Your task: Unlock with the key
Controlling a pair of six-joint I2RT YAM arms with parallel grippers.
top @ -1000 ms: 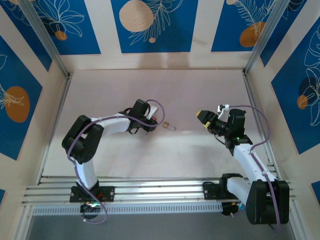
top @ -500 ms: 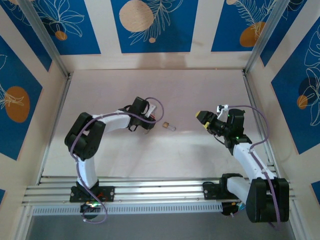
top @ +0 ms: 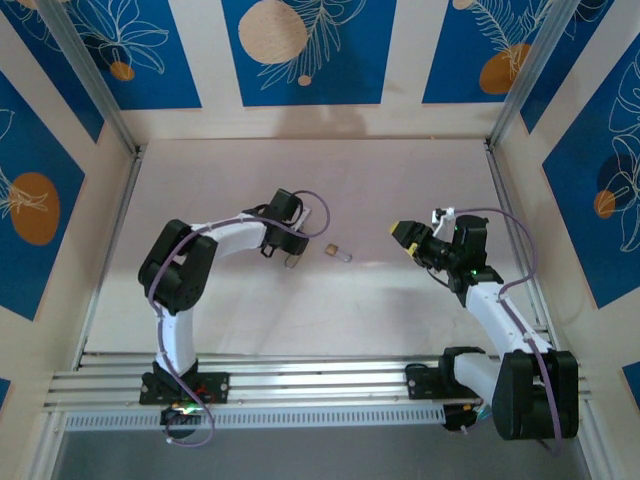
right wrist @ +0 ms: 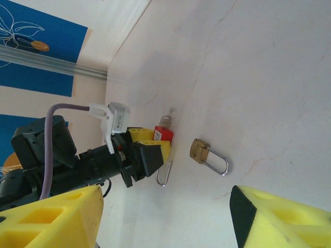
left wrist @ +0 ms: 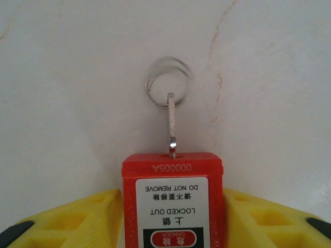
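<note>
Where the fixed camera looks down from above, the left gripper (top: 296, 243) sits low over the middle of the pale, faintly veined table (top: 400, 320), and a small brass padlock with a steel shackle (top: 337, 251) lies just to its right, between the two arms and nearer the left one. The right gripper (top: 407, 240) hangs well to the right of that padlock with its jaws parted around nothing. In the left wrist view, the yellow fingers (left wrist: 77, 217) stand on both sides of a red plastic lockout padlock with a white warning label (left wrist: 172, 170), but this gripper is not closed on it. The tiny flat pale silvery key (left wrist: 172, 124) stands in the keyhole at the lock's free end, and its wire split ring (left wrist: 168, 82) rests on the table beyond. In the right wrist view, that gripper's own yellow fingers (right wrist: 51, 217) stand wide apart at the lower corners with bare table between them. Beyond them, the red lock lies between the left gripper's part-open fingers with the key at one end and its steel shackle (right wrist: 164, 173) at the other. The brass padlock lies just beside it, not touching.
</note>
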